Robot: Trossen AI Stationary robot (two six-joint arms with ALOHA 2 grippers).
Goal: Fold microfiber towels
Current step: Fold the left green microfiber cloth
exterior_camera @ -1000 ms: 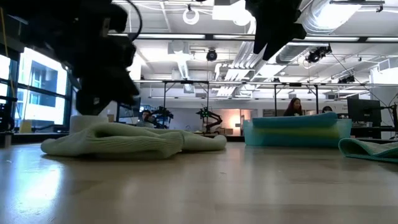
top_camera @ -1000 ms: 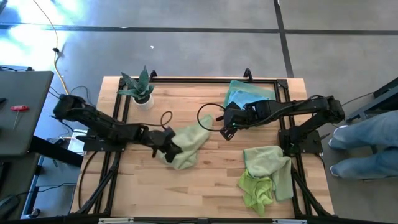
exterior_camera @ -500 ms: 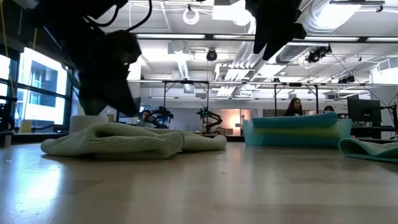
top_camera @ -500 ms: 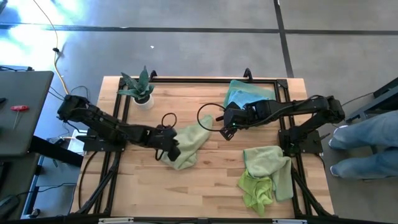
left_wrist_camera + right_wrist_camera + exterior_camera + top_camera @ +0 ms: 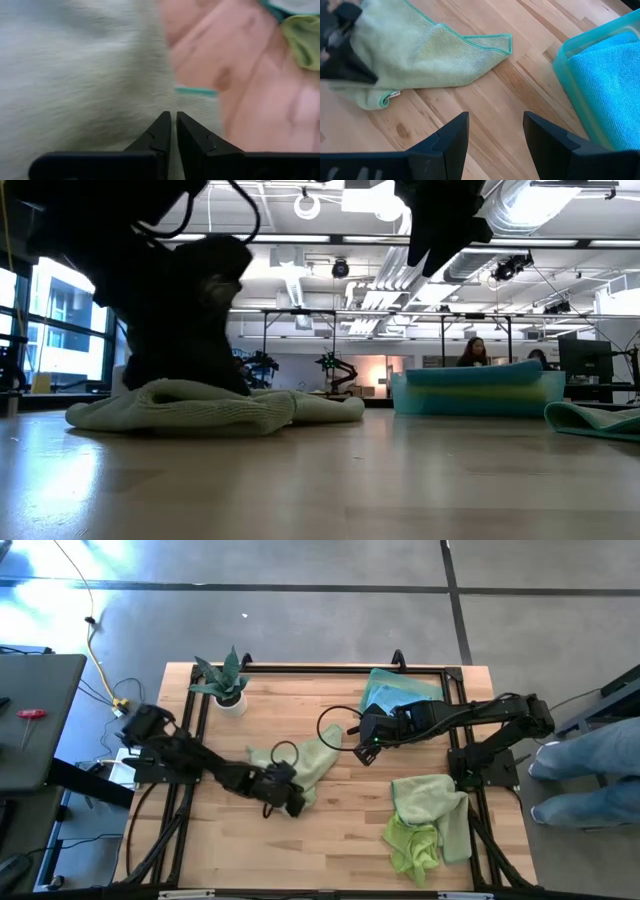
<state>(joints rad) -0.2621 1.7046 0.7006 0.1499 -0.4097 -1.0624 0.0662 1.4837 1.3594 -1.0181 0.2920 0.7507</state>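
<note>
Spanning a grey-floored lab, wooden table (image 5: 340, 830), left end effector (image 5: 290, 802) pinching sage towel (image 5: 310, 762), right end effector (image 5: 362, 750) open

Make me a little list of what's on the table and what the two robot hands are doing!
table: wooden top in a black frame
middle towel: pale green towel, crumpled
left gripper: down on the pale green towel's near edge, fingers almost shut
right gripper: open, above bare wood beside the pale green towel, holding nothing
blue towel: at the far edge of the table
other towels: a green pile at the near right
plant: far left corner, in a white pot
</note>
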